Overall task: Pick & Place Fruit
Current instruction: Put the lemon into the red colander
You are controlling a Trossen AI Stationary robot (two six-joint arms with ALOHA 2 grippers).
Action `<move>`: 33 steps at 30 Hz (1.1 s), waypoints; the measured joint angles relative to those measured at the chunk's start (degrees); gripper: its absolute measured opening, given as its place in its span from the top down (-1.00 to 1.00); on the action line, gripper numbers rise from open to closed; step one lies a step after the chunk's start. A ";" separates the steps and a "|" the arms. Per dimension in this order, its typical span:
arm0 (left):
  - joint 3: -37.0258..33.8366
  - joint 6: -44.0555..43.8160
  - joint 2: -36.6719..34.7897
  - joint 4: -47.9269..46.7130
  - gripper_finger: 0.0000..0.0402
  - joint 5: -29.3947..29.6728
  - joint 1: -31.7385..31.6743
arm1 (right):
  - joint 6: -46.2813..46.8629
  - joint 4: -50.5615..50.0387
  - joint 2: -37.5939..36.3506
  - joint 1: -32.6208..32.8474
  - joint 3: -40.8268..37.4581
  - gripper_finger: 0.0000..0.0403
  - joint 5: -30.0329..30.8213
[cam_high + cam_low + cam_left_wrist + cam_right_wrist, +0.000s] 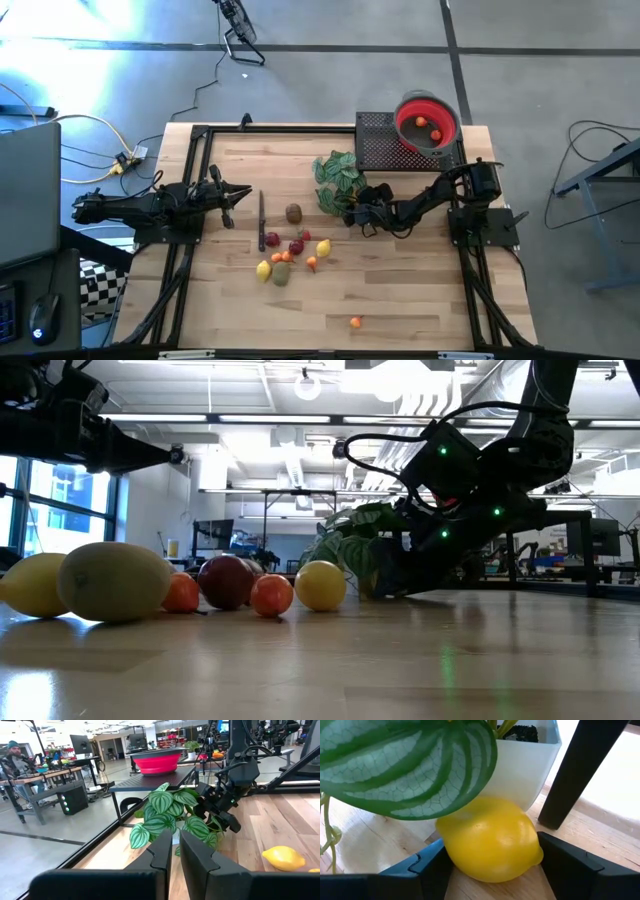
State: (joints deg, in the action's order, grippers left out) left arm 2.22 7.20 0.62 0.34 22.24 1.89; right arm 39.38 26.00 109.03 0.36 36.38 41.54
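Right wrist view: right tool (pixel 492 865) clamps lemon (pixel 490 840), long axis spanning its fingers.

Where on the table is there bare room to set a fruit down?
Bare wood lies between the fruit cluster and the lone orange fruit, and on the table in front of the right arm. It is crowded around the plant, where the right gripper works.
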 joint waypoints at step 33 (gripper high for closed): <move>0.00 0.00 0.00 0.00 0.83 -0.02 0.00 | -0.20 0.36 -0.04 0.00 -0.02 -0.32 -0.74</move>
State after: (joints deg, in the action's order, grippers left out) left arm 2.22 7.20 0.62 0.33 22.22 1.89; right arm 39.18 26.36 108.99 0.36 36.36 40.80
